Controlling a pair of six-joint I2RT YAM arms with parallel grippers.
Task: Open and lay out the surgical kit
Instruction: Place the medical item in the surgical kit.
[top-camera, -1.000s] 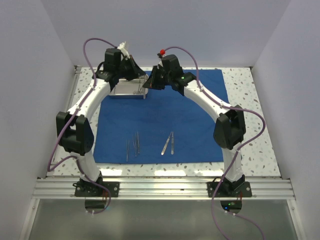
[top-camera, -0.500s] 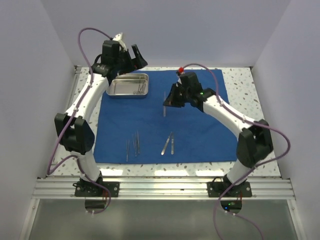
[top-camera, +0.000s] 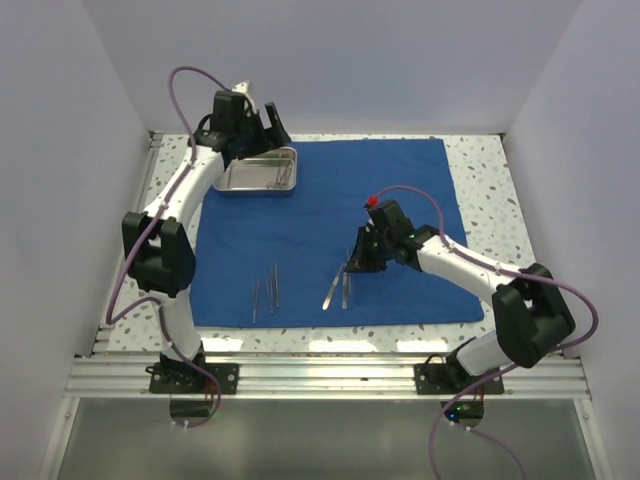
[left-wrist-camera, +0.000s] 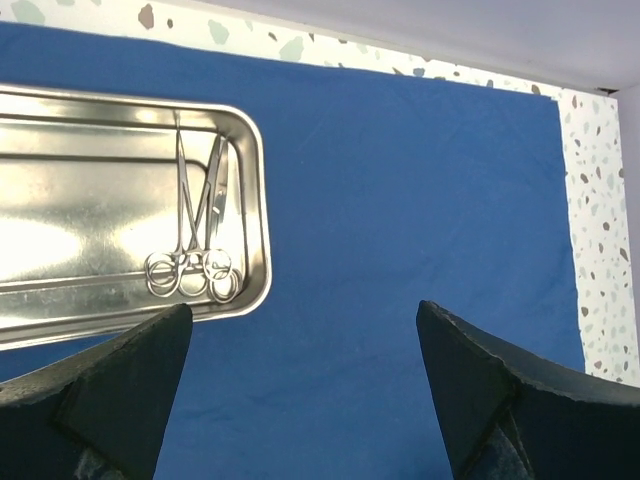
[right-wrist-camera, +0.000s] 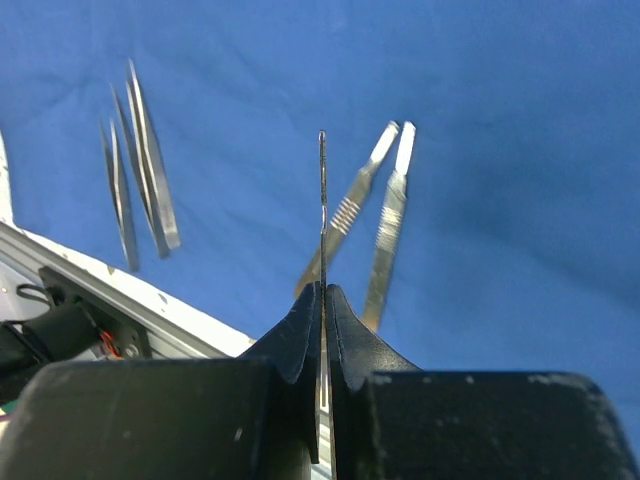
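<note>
The surgical kit's royal-blue cloth lies spread flat on the table. Its steel tray stands on the far left corner, with two ring-handled scissors inside. My left gripper hovers open above the tray's right end, nothing between its fingers. My right gripper is shut on a thin steel instrument, seen edge-on, low over the near cloth. Two flat steel handles lie just to its near left. Tweezers lie to their left.
The speckled tabletop shows around the cloth. An aluminium rail runs along the near edge, close below the right gripper. White walls close in the left, right and back.
My left gripper opened and sank slightly above the tray. My right arm swung from the tray to the near side of the cloth, carrying the thin instrument.
</note>
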